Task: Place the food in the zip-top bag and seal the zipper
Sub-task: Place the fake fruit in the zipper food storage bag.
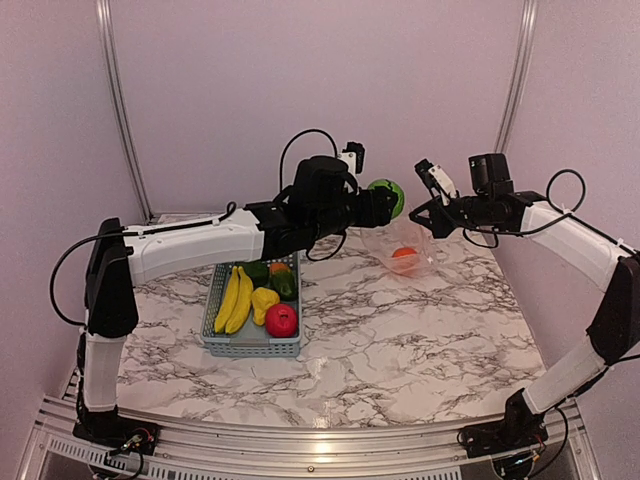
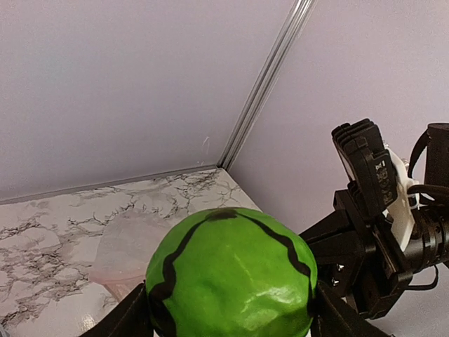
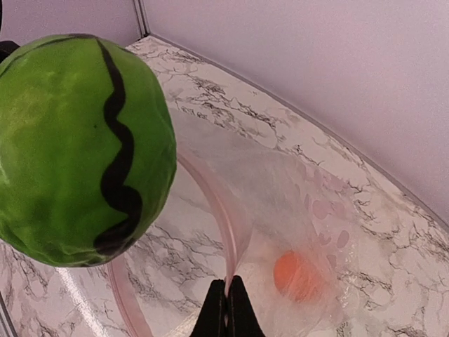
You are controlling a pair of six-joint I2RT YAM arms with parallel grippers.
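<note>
My left gripper [image 1: 383, 203] is shut on the green striped melon [image 1: 387, 196] and holds it in the air beside the open mouth of the clear zip-top bag [image 1: 402, 250]. The melon fills the lower middle of the left wrist view [image 2: 230, 277] and shows in the right wrist view [image 3: 81, 147]. My right gripper [image 3: 227, 303] is shut on the bag's pinkish zipper strip [image 3: 219, 214] and holds the mouth up. An orange [image 3: 300, 275] lies inside the bag [image 3: 309, 210]. Yellow bananas [image 1: 234, 298], a red apple [image 1: 281, 320] and dark green peppers [image 1: 282, 282] lie in the basket.
The grey-blue slatted basket [image 1: 214, 338] stands on the marble table at the left centre. The back wall and its metal corner posts [image 1: 515, 75] stand close behind the bag. My right arm [image 2: 382, 232] is close to the melon in the left wrist view.
</note>
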